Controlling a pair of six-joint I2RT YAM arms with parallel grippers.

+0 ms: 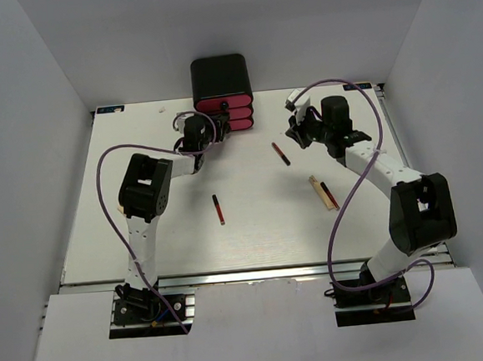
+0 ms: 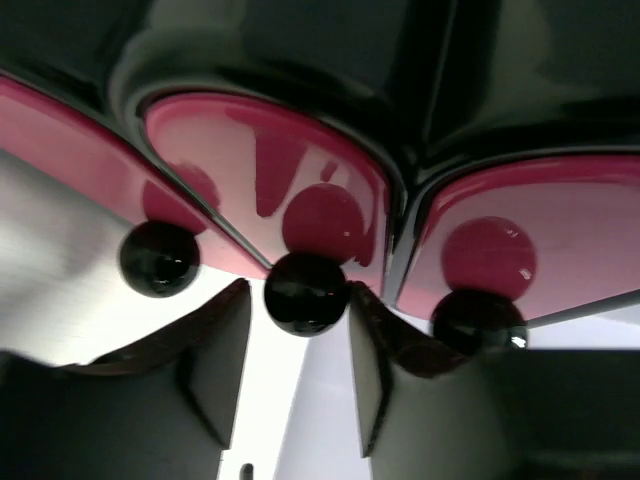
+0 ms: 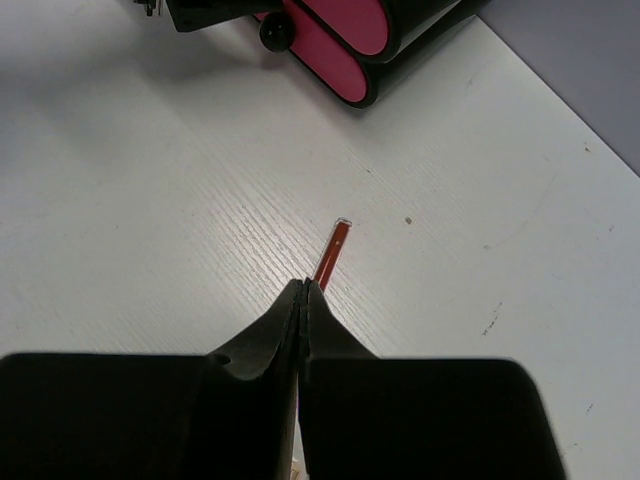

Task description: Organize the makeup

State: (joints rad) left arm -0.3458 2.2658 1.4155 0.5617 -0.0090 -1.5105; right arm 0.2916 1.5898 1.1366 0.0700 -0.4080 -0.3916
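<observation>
Makeup scattered loose on a white surface, in front of a black box at the back edge.

Seen from above: first red-and-black stick near the middle, lying roughly front to back. Second red-and-black stick farther back and to the right, slanted. Right of centre, beige sticks side by side, with a third red-and-black stick just beside them, seemingly touching.

Black box fronted by three stacked pink drawers, each with a round black knob.

Left tool up close against the drawer fronts, jaws partly apart, straddling the middle knob with one finger on each side. Cannot tell whether the pads press on the knob or merely flank it.

Right tool shut tight, tips together with no gap, nothing seen between them. Hovers over the near end of the second red-and-black stick, flat on the surface and pointing away toward the drawers. The closed tips do not touch the stick.
</observation>
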